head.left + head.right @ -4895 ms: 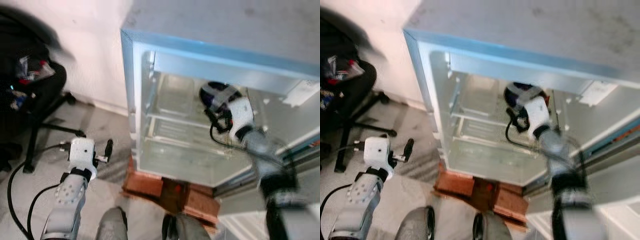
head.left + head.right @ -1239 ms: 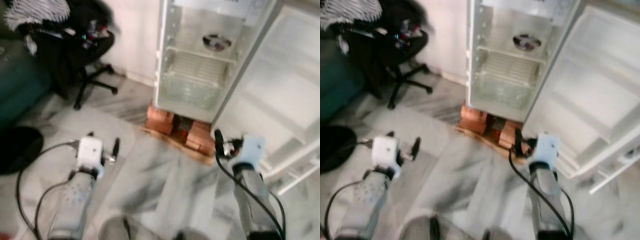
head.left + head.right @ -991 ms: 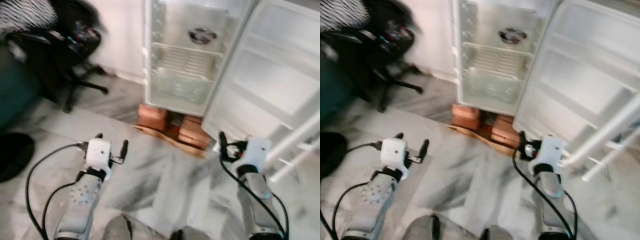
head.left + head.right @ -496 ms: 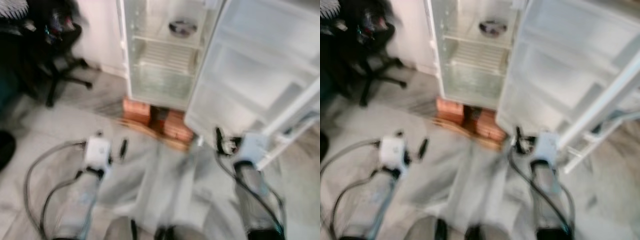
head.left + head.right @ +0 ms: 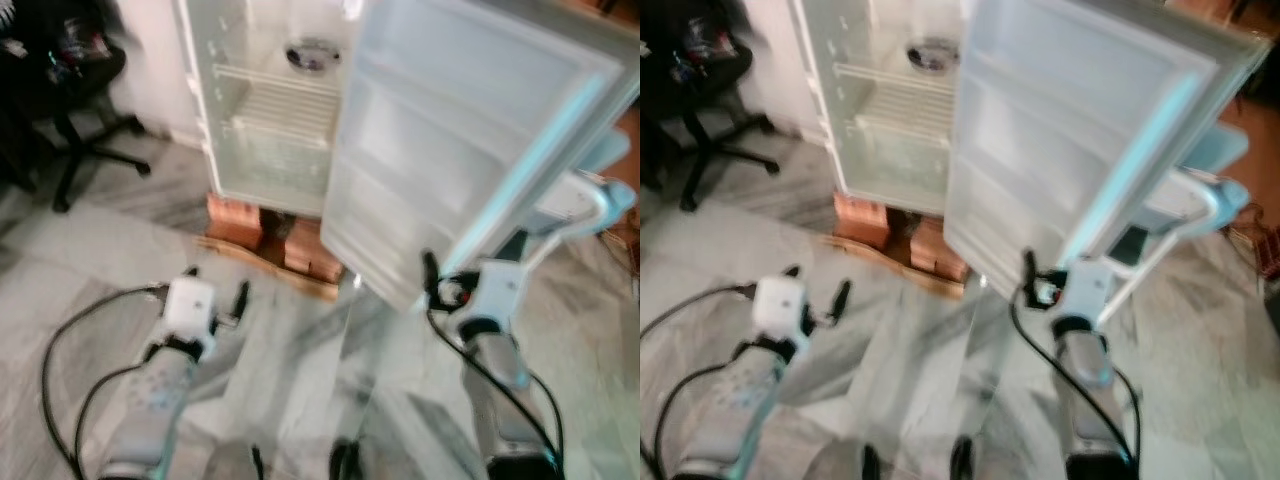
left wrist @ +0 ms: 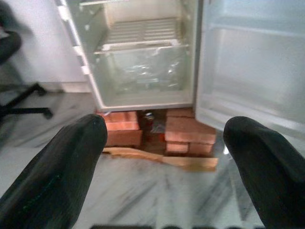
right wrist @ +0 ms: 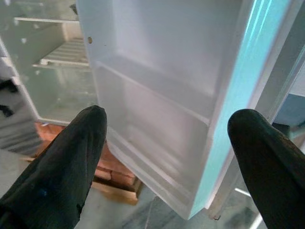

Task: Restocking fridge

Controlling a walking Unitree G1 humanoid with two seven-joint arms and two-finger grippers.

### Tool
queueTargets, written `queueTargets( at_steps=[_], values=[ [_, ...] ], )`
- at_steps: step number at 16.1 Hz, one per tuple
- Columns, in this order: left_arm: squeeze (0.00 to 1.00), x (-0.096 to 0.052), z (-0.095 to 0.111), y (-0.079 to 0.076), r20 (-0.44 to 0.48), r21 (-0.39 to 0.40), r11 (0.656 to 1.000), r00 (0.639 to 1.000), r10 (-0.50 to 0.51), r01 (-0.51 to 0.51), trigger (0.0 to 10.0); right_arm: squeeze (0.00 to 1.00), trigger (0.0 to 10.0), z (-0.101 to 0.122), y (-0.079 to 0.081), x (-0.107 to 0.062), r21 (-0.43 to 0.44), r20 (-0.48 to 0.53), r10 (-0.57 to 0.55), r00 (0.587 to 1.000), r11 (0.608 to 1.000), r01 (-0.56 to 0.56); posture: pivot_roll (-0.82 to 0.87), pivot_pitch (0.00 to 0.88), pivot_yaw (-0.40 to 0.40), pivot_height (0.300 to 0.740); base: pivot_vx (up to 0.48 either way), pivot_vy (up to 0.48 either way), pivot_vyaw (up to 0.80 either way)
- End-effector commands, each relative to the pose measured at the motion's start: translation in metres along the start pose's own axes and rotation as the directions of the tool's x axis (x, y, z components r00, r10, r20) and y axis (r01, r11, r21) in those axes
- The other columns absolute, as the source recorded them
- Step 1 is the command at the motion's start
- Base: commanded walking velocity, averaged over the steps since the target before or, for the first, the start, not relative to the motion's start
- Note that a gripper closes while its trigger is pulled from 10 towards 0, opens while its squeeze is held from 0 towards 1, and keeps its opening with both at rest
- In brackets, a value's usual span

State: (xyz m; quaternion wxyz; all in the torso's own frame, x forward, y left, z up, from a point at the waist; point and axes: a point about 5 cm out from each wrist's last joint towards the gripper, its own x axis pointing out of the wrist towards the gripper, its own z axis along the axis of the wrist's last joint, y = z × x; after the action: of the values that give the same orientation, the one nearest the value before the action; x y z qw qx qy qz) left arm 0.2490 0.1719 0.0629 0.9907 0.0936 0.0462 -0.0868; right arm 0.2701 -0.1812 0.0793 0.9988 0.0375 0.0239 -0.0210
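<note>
Since half a second ago the view has swung rightward, so the open fridge (image 5: 265, 110) now sits far left and its door (image 5: 455, 150) spreads across the middle and right; the picture is sharper than it was. Both arms stay low over the grey marbled floor (image 5: 300, 380), much as before.

On the fridge's upper wire shelf, at the far end of the scene, lies a dark round dish (image 5: 312, 54); what it holds cannot be made out. Below it are a second wire rack and a clear crisper drawer (image 6: 143, 71). The fridge stands on red bricks (image 6: 188, 133) laid on a wooden board (image 6: 162, 160).

Near left, the left gripper (image 6: 167, 162) hangs above the floor, well apart from the fridge, its two black fingers (image 6: 57, 171) spread wide with nothing between them. Near right, the right gripper (image 7: 167, 157) is likewise wide apart and empty, pointing at the inner shelves of the door, just beside the door's lower edge but not touching it.

A black office chair (image 5: 70, 90) stands far left beside the white wall. A pale blue and white frame (image 5: 585, 200) shows behind the door on the right.
</note>
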Motion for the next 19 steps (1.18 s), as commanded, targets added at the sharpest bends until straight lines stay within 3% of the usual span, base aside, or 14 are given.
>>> queueTargets(
  at_steps=[1,11,13,19],
  values=[
    [0.0,0.0003,-0.0008,-0.0038,-0.004,-0.003,1.0,1.0,-0.008,0.008,10.0,0.0,10.0,-0.0008,-0.009,-0.0014,-0.006,-0.004,-0.025,1.0,1.0,0.025,0.07,0.138,-0.026,0.74,0.0,-0.345,0.0],
    [0.0,0.0056,0.0008,-0.004,0.001,-0.003,1.0,1.0,-0.003,0.003,10.0,0.0,10.0,0.0,-0.0074,0.0009,0.017,0.003,-0.011,1.0,1.0,0.011,0.07,0.13,-0.026,0.74,0.0,-0.34,0.0],
    [0.0,0.0058,0.002,-0.0034,0.015,-0.027,1.0,1.0,0.006,-0.005,10.0,0.0,10.0,0.0032,-0.0032,-0.0003,0.008,0.029,0.032,0.999,0.999,-0.033,0.07,0.127,-0.024,0.74,0.0,0.0,0.26],
    [0.0,0.0062,0.0027,-0.003,0.025,-0.025,1.0,1.0,-0.012,0.013,10.0,0.0,10.0,0.0027,-0.0036,0.0009,-0.002,0.03,0.022,0.999,1.0,-0.022,0.07,0.126,-0.028,0.74,0.0,0.0,0.53]
  ],
)
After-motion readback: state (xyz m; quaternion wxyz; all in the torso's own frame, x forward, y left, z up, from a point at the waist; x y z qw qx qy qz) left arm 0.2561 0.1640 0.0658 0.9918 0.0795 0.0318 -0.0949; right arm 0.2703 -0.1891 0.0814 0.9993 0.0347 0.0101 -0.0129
